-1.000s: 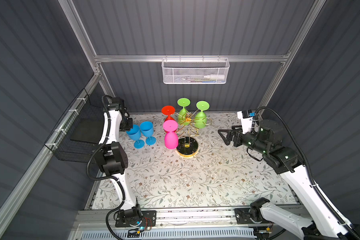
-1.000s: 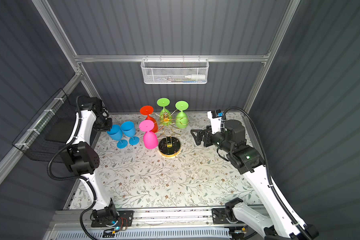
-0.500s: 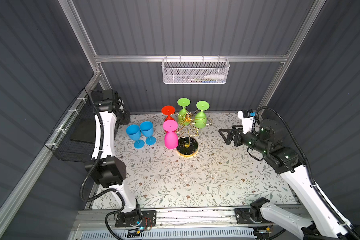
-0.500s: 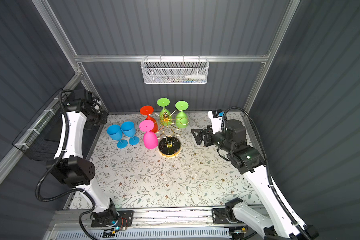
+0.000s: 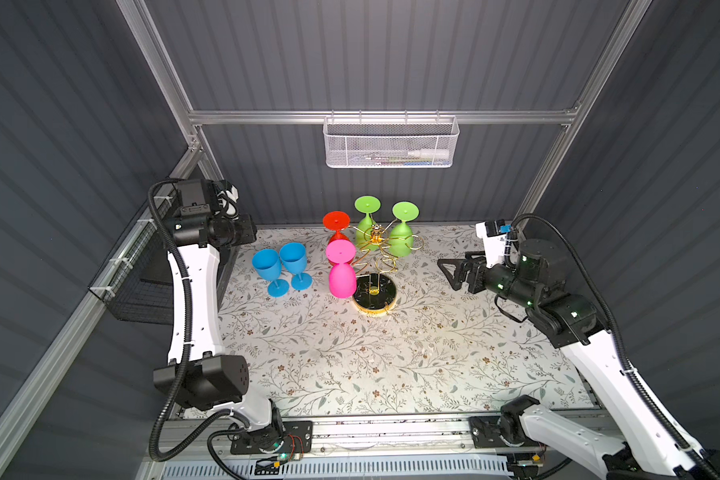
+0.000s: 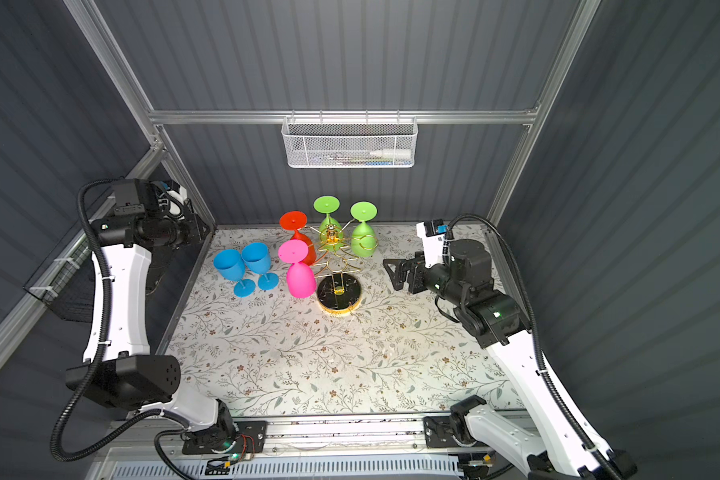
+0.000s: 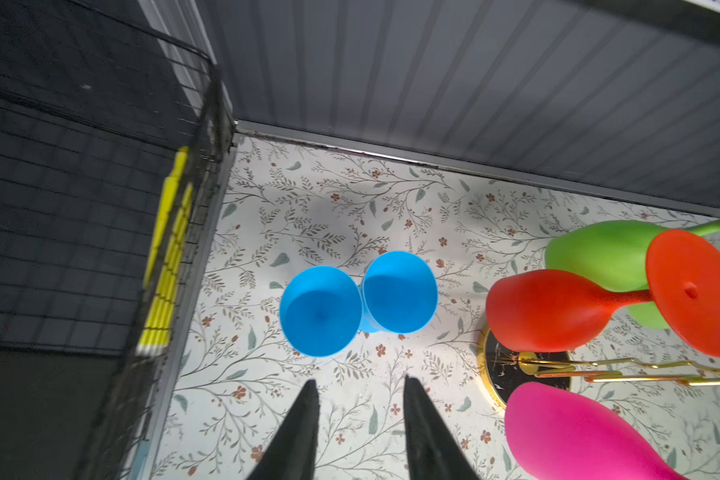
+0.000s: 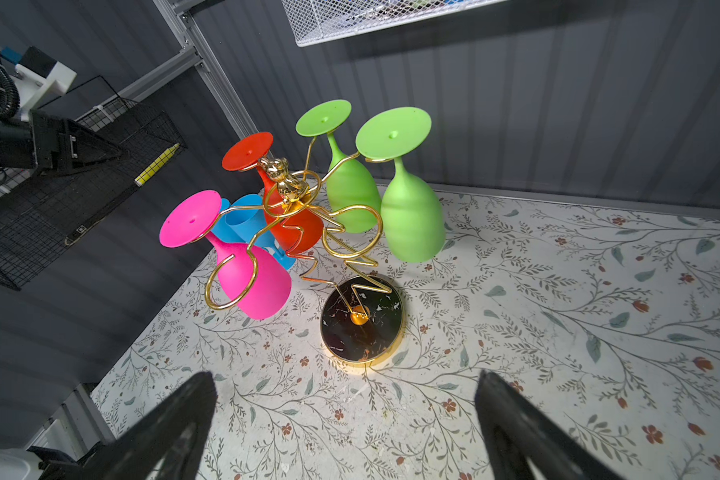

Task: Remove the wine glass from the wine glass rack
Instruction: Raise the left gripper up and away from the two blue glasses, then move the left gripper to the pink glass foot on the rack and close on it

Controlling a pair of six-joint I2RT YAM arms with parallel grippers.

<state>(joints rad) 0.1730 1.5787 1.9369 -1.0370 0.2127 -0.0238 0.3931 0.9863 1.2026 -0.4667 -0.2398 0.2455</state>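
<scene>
We see a floral-print tabletop (image 5: 391,357). On it, back-left: left blue glass (image 5: 265,265) & right blue glass (image 5: 294,257), upright, side by side. Wine glass rack (image 5: 376,293) base stands nearby, apart.

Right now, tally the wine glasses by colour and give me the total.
Blue wine glasses: 2
Green wine glasses: 2
Red wine glass: 1
Pink wine glass: 1
Total: 6

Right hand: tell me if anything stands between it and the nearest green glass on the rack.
Nothing visible does. Between the open right hand and the nearest green glass hanging on the wine glass rack there is only bare table.
</scene>
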